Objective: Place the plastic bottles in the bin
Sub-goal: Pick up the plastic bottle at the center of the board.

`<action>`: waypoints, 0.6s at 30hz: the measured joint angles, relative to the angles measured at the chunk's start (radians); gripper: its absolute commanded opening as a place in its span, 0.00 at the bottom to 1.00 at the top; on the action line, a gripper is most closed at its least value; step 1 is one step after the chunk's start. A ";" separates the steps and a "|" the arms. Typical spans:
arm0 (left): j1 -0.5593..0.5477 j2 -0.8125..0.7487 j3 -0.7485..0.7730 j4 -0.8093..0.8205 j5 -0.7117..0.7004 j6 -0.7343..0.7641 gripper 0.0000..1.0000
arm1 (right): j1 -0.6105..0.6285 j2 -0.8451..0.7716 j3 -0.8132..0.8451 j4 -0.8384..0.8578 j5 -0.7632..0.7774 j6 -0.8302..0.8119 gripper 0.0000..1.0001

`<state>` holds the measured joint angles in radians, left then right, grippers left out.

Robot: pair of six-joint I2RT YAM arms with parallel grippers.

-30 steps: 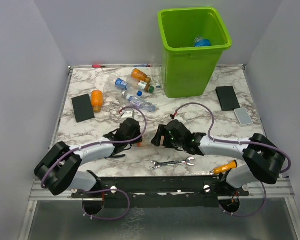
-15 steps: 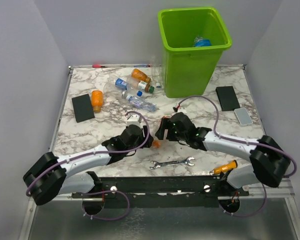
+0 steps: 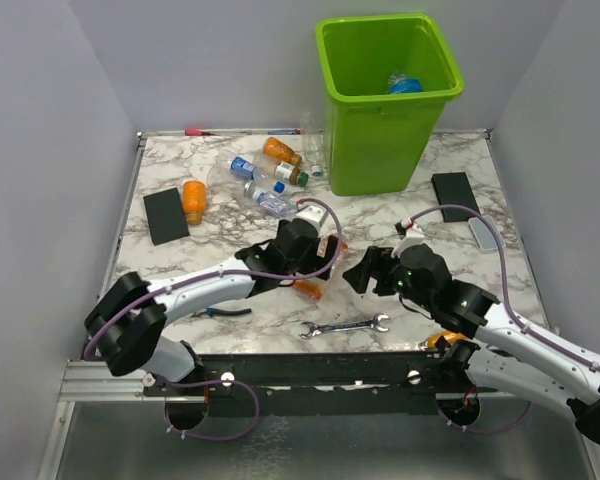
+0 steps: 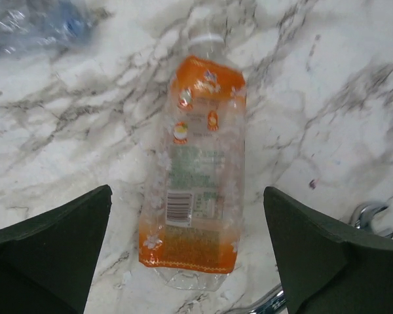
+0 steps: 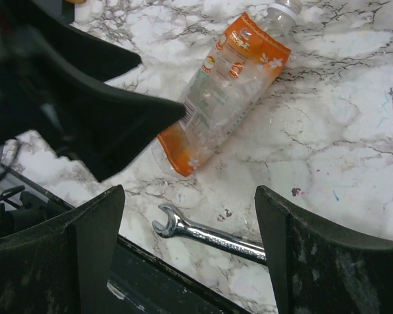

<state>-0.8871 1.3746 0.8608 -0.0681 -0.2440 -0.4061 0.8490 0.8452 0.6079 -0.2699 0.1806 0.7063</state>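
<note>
Clear bottle [image 4: 33, 23] blurred, cut off top-left; wrench [image 4: 361, 214] partly cropped.

orange-labelled bottle [image 4: 196, 176] flat, more bottles [image 3: 270, 180] beside upright lime bin [image 3: 375, 140]

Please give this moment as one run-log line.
left gripper: open over orange-labelled clear plastic bottle | right gripper: open, empty | bottle: lying on marble table
</note>
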 measured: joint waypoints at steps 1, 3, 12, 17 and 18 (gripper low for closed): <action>-0.008 0.039 0.011 -0.014 0.012 0.023 0.99 | 0.000 -0.027 -0.010 -0.009 0.000 0.000 0.84; -0.029 0.107 0.018 -0.052 0.030 0.071 0.99 | 0.000 -0.068 -0.016 -0.024 -0.001 0.000 0.84; -0.047 0.223 0.059 -0.145 0.036 0.167 0.99 | 0.000 -0.138 -0.012 -0.068 -0.013 -0.001 0.84; -0.059 0.280 0.064 -0.151 0.034 0.169 0.96 | 0.000 -0.148 -0.012 -0.072 -0.016 -0.001 0.84; -0.061 0.294 0.065 -0.151 0.033 0.169 0.94 | 0.000 -0.148 -0.012 -0.072 -0.018 -0.001 0.84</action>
<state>-0.9485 1.6684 0.9257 -0.2195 -0.2111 -0.2371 0.8490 0.6971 0.5957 -0.3424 0.1627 0.7052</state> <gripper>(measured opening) 0.983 0.843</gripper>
